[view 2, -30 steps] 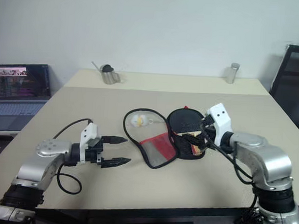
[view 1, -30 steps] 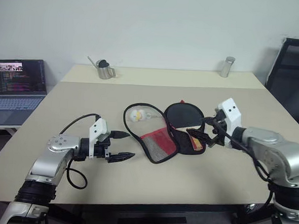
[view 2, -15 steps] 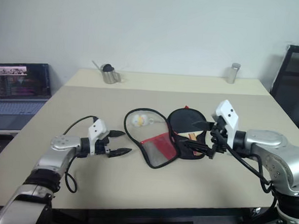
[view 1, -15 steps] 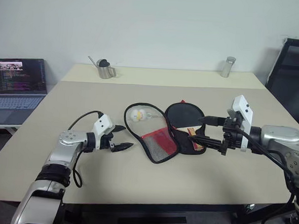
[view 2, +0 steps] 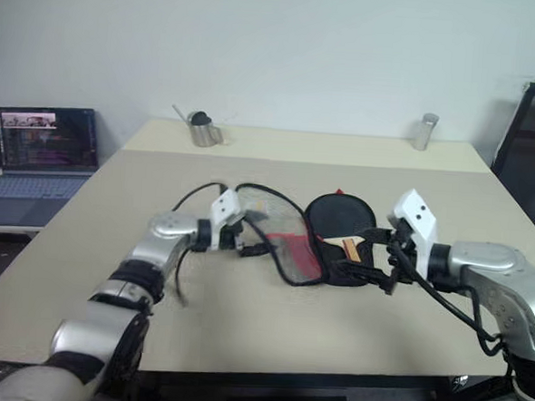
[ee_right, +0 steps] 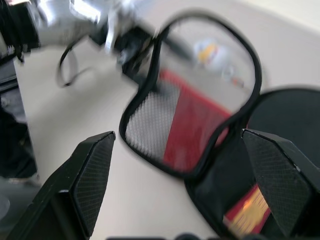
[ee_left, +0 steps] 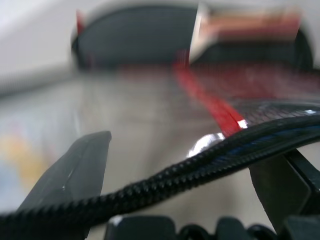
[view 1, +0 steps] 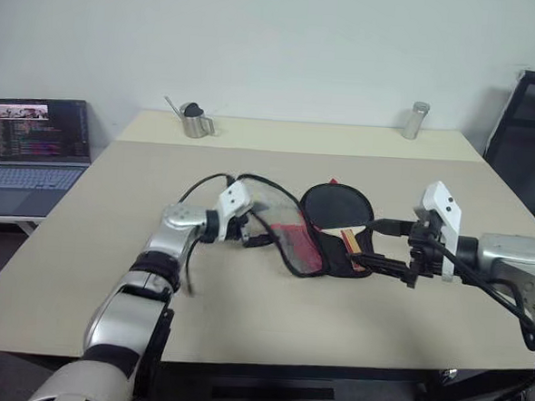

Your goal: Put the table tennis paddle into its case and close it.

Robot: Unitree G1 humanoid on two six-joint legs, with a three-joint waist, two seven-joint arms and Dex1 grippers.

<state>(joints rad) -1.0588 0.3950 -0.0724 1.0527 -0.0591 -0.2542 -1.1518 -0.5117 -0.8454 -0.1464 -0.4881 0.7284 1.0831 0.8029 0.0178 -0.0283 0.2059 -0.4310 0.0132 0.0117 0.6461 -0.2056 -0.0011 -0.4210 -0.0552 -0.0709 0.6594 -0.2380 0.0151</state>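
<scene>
The case (view 1: pixel 288 243) lies open at mid-table, its mesh-and-red flap (ee_right: pixel 185 125) partly raised. On the case's black half rests the table tennis paddle (view 1: pixel 338 208), black face up, with its striped handle (view 1: pixel 350 243) pointing toward my right gripper. My left gripper (view 1: pixel 257 229) is open at the flap's left side. In the left wrist view the black zipper edging (ee_left: pixel 200 160) runs between its two fingers. My right gripper (view 1: pixel 385 247) is open just right of the handle, apart from it, and holds nothing.
A yellow-white ball (ee_right: pixel 207 52) shows beyond the flap's loop. A laptop (view 1: pixel 35 141) stands off the table's left. A metal can (view 1: pixel 195 122) and a metal cup (view 1: pixel 416 120) stand at the far edge. A black chair (view 1: pixel 530 135) is at the right.
My left gripper has travelled right and forward from the bare table to the case's zipper edging. My right gripper has drawn back a little from the paddle. The flap now stands higher.
</scene>
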